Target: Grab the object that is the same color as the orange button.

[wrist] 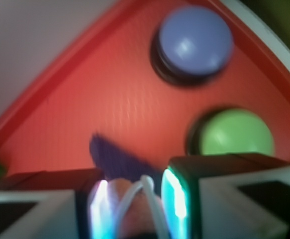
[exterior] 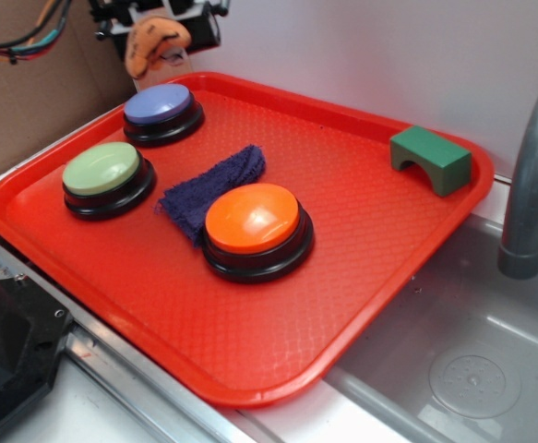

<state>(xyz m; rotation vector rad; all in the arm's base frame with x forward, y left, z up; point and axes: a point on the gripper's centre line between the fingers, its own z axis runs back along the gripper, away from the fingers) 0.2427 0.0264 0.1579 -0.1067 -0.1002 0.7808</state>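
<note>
The gripper [exterior: 158, 41] was closed on the tiger [exterior: 153, 44], holding it clear above the tray's [exterior: 361, 305] far corner behind the purple button [exterior: 162, 113]; its long axis hung roughly downward; the orange button [exterior: 255, 226] sat well apart, mid-tray.

Glossy plastic orange button [exterior: 252, 218], textured plastic tray [exterior: 361, 212], fuzzy cloth [exterior: 215, 184].

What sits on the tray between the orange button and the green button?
In the exterior view, the dark blue cloth lies between the orange button and the green button.

gripper [wrist: 133, 206] clamping plush tiger [wrist: 130, 209], red tray [wrist: 110, 99]
</note>
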